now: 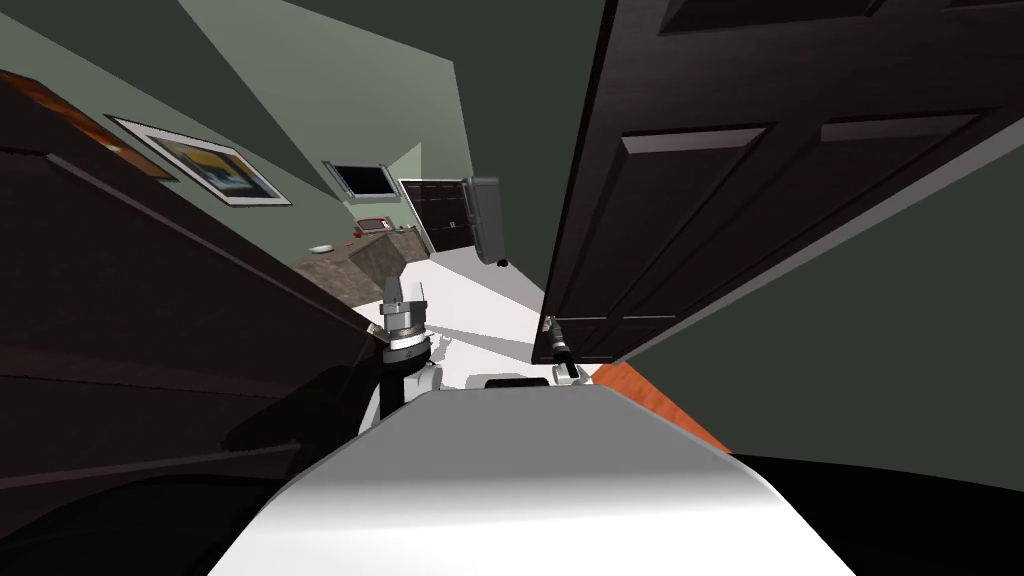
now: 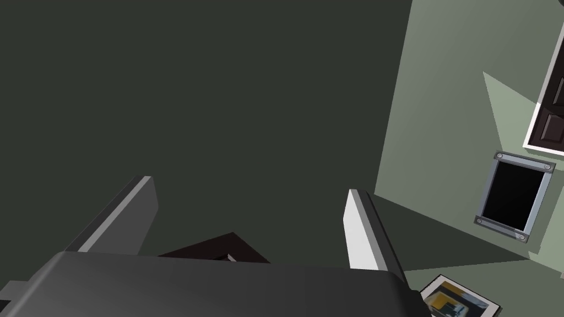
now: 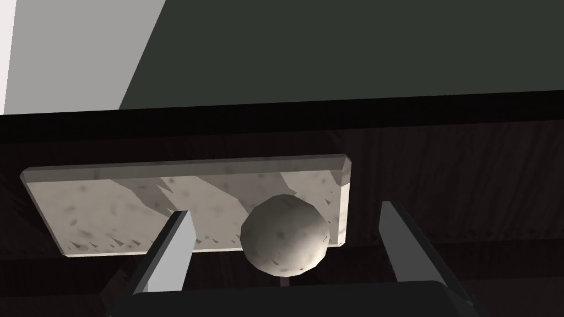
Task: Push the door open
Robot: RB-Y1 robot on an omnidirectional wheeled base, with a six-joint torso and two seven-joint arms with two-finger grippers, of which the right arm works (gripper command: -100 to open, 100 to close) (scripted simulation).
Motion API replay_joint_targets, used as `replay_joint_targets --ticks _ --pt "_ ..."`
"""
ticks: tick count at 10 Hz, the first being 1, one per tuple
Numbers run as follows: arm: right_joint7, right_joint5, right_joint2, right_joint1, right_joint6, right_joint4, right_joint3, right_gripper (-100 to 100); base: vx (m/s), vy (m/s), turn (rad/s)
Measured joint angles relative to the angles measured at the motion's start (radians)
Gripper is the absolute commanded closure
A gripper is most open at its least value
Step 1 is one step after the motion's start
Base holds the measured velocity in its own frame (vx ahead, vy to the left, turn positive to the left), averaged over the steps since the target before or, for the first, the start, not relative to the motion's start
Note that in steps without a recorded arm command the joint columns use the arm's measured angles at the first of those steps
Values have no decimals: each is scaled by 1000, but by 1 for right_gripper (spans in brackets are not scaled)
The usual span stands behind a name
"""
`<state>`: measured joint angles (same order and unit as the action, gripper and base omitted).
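One dark panelled door point(image 1: 760, 180) stands at my right, carrying one round pale knob point(image 3: 285, 245) on one pale backplate point(image 3: 110, 209). The right gripper point(image 3: 286, 211) has its two fingers spread, with the knob between them and touching neither. The left gripper point(image 2: 250, 187), raised ahead, spreads its two fingers on nothing. Beyond are grey-green walls, one framed picture point(image 1: 205, 172), one stone-coloured surface point(image 1: 345, 262) and a white floor point(image 1: 470, 300).

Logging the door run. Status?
Left gripper open, raised, idle. Right gripper open astride the round knob, not gripping. Dark door looks partly open. Nothing seen blocking.
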<state>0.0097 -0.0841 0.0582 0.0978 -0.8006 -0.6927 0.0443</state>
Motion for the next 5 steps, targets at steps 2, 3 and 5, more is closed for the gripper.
replay_joint_targets --ticks 2,3,5 --pt "0 0 1 1 1 -1 0 100 -33 -8 11" --pt "0 0 0 1 2 0 0 100 -15 -3 0" --pt "1 1 0 -2 4 2 1 100 -4 0 -1"
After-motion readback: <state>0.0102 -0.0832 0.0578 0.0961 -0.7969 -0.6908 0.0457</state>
